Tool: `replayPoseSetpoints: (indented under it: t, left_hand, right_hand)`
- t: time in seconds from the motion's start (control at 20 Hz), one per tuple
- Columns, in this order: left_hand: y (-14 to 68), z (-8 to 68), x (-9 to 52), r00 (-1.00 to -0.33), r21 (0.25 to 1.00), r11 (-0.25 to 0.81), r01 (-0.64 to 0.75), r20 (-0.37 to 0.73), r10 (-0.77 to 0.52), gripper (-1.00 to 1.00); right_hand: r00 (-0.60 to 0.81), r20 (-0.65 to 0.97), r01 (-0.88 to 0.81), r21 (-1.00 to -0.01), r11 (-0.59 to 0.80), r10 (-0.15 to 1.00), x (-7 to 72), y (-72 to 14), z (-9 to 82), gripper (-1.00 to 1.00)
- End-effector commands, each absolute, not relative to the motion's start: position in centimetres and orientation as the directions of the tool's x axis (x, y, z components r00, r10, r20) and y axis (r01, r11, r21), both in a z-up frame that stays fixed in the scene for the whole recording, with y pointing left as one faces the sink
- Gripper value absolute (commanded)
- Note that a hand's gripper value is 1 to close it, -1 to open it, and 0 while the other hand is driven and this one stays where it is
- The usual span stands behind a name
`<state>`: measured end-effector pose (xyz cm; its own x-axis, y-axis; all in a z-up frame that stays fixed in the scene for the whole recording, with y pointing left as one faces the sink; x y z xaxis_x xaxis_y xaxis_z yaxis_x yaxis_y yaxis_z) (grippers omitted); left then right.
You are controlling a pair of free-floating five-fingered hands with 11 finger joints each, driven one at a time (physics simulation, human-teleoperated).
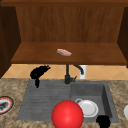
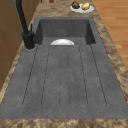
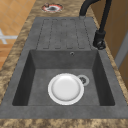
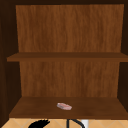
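At the left edge of the counter [image 1: 15, 85], a red-rimmed plate [image 1: 4, 105] is seen, lying well apart from either hand. Above the back left corner of the draining board [image 1: 45, 97], the left hand [image 1: 38, 72] is held in the air, its fingers relaxed and grasping nothing; its top is also caught at the bottom edge of the upper view. Up and to its right, on the lowest shelf [image 1: 95, 53] of the wall cabinet, a small pink sponge [image 1: 64, 52] is found near the shelf's middle, clear of the hand. Below the shelf, the black faucet [image 1: 68, 75] is set at the sink's back edge. A red ball [image 1: 67, 115] is seen at the front edge, just beside a white plate [image 1: 88, 108] lying in the basin [image 1: 106, 97]. At the basin's front right corner, the right hand [image 1: 103, 121] is seen; whether its fingers are released or clenched cannot be told.
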<state>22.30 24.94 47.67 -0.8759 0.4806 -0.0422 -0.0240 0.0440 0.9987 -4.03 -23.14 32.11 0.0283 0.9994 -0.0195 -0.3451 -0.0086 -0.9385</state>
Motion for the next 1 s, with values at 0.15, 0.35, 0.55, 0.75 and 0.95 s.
replayPoseSetpoints:
  t: [0.15,0.35,0.55,0.75,0.95]
  left_hand:
    - [26.9,44.6,16.8,-0.876,0.998,-0.058,-0.033,-0.001,0.482,-1.00]
    - [27.7,42.9,13.5,-0.877,0.998,-0.056,-0.022,0.007,0.480,-1.00]
    - [28.3,41.1,10.3,-0.880,0.997,-0.070,-0.021,0.015,0.476,-1.00]
    - [29.0,39.6,7.0,-0.879,0.997,-0.072,-0.019,0.017,0.476,-1.00]
    - [29.2,37.9,3.7,-0.883,0.996,-0.089,-0.015,0.028,0.469,-1.00]
  right_hand:
    - [0.028,-0.020,-0.345,-0.939,-0.009,0.999,-4.0,-23.1,32.1,0.00]
    - [0.028,-0.020,-0.345,-0.939,-0.009,0.999,-4.0,-23.1,32.1,0.00]
    - [0.028,-0.020,-0.345,-0.939,-0.009,0.999,-4.0,-23.1,32.1,0.00]
    - [0.028,-0.020,-0.345,-0.939,-0.009,0.999,-4.0,-23.1,32.1,0.00]
    - [0.028,-0.020,-0.345,-0.939,-0.009,0.999,-4.0,-23.1,32.1,0.00]
